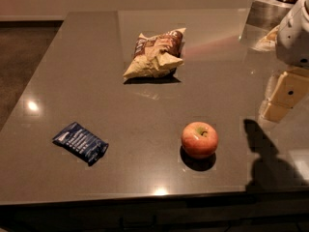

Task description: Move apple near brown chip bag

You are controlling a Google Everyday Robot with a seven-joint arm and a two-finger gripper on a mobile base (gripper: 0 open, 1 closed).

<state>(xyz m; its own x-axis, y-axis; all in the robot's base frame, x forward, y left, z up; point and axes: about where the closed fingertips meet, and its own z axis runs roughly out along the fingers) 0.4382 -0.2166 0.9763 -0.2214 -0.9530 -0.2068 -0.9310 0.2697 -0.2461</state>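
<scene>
The apple (199,139), red with a yellowish-green patch at its stem dimple, sits upright on the grey countertop (87,95) near the front edge, right of centre. The brown chip bag (156,53), tan-yellow and dark brown and wrinkled, lies further back at the centre, well apart from the apple. My gripper (282,100) hangs above the counter at the right edge, to the right of and a little behind the apple. Its cream fingers (289,88) stand apart and hold nothing. Its shadow falls on the counter to the apple's right.
A small dark blue packet (80,142) lies at the front left. A metal container (270,8) holding brown items stands at the back right corner. The counter's front edge runs just below the apple; dark floor lies to the left.
</scene>
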